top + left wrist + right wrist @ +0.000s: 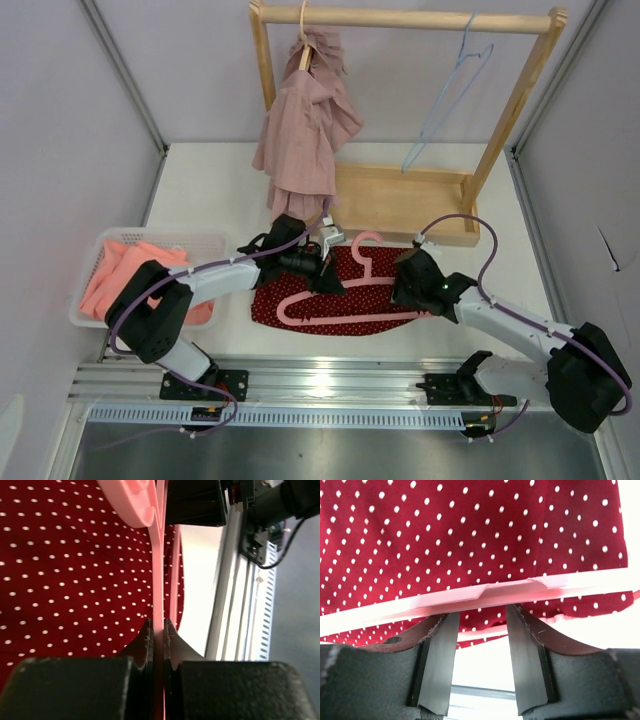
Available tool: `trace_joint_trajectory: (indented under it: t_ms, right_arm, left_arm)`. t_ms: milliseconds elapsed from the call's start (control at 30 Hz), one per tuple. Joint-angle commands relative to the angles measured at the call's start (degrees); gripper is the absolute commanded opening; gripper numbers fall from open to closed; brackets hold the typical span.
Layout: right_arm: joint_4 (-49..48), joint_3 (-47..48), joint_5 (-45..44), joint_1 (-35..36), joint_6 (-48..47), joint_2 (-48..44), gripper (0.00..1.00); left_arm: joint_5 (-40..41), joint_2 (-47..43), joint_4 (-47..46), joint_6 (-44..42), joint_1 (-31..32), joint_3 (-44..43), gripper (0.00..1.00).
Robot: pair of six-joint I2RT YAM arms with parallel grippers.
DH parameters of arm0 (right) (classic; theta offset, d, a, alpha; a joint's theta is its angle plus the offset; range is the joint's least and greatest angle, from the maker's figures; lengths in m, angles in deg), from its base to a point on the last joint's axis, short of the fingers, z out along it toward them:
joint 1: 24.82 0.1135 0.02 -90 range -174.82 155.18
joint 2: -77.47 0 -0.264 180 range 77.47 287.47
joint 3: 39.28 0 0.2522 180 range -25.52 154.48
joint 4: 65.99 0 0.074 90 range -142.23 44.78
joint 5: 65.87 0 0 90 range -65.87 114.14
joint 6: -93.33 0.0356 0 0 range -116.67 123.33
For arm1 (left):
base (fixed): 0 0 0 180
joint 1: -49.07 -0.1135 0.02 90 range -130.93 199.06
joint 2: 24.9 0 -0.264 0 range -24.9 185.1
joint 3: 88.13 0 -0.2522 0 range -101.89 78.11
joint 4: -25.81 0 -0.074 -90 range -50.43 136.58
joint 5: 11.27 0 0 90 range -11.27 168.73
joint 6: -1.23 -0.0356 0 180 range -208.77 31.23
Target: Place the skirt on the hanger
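A dark red skirt with white dots lies flat on the table in front of the arms. On it lies a pink hanger, its hook pointing to the rack. My left gripper is shut on a thin pink arm of the hanger, over the skirt. My right gripper is open at the hanger's right end. In the right wrist view the pink bar runs just past the fingertips, with the skirt beyond it. Nothing sits between the pads.
A wooden rack stands at the back, with a pink garment hung at its left and a light blue hanger at its right. A white basket of coral cloth sits at the left. A metal rail runs along the near edge.
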Motion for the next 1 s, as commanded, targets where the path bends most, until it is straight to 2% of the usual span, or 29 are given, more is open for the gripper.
trace_joint_trajectory:
  t_ms: [0, 267, 400, 533, 733, 967]
  right_arm:
    - [3.7, 2.5, -4.4, 2.0, 2.1, -3.2, 0.48]
    - [7.6, 2.9, -7.4, 5.3, 4.3, -5.6, 0.43]
    - [8.8, 2.8, -7.6, 5.8, 4.5, -7.0, 0.41]
    - [9.1, 2.0, -7.3, 6.1, 4.4, -6.6, 0.41]
    - [7.6, -0.5, -7.3, 6.7, 4.7, -6.1, 0.41]
    - [2.6, -2.9, -6.3, 6.7, 5.1, -1.9, 0.45]
  left_arm:
    - [-8.0, -1.9, -0.9, 0.0, -0.1, 0.7, 0.0]
    - [-11.6, -2.7, -6.2, 4.6, -1.8, 2.1, 0.0]
    - [-10.9, -3.3, -1.0, 1.5, -2.6, 1.5, 0.0]
    - [-10.9, -4.0, -0.8, 2.5, -2.7, 3.5, 0.0]
    - [-10.3, -5.1, -0.2, 3.0, -2.8, 5.2, 0.0]
    - [-8.9, -3.6, 0.4, 2.2, -2.7, 4.7, 0.0]
